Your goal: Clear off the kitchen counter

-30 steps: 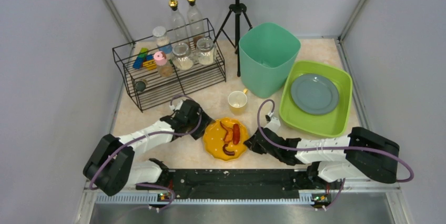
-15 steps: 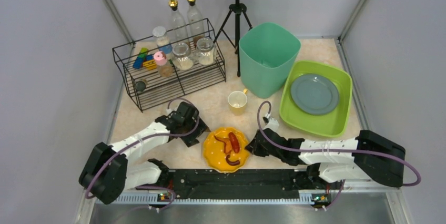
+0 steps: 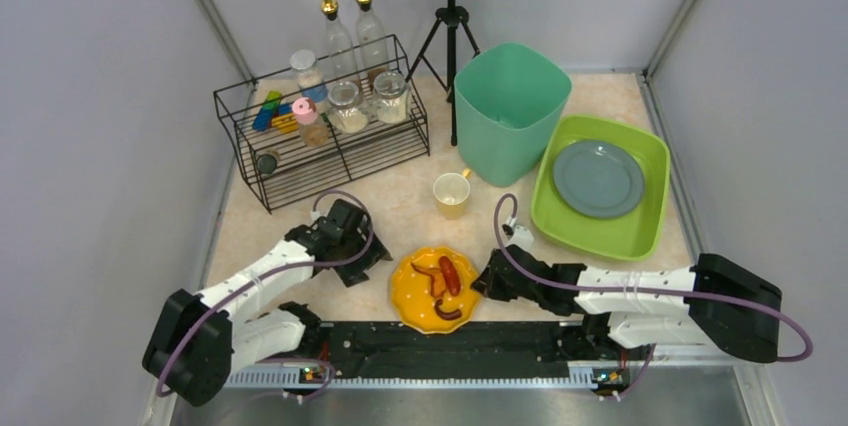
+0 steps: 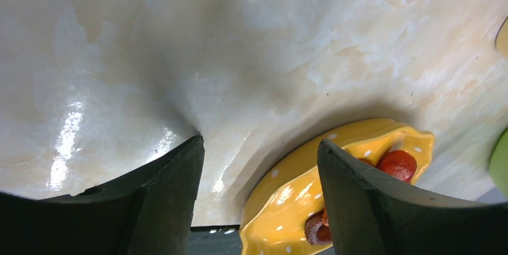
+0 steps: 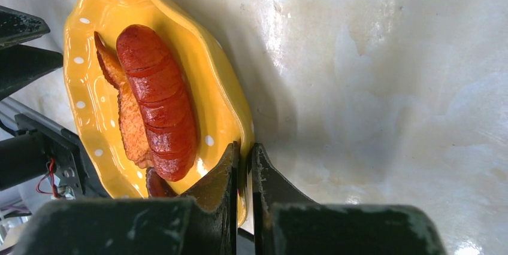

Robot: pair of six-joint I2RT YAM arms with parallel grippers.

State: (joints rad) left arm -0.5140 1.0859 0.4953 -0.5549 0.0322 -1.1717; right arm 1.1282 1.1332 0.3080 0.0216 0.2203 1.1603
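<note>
Plate pickup is the step in hand, by my read.

Top view: right gripper is on the right rim of the yellow plate. The plate carries sausages and is low at the near edge of the surface, by the black front rail. Can't tell if it's lifted. Left gripper is just beside the plate's left edge, apart from it. Next move probably needs a level lift so the food stays put, scraps into the teal bin, then the plate into the lime tub with the grey plate. The surface is cream marbled stone between grey walls. Yellow cup and wire rack of jars are also on it, tripod at the back.

Left wrist: fingers spread wide, nothing between them, low over glossy stone. Plate rim is at the right.

Right wrist: fingers clenched on the plate rim, one inside, one outside. It's a thin edge grip and could slip if tilted.
</note>
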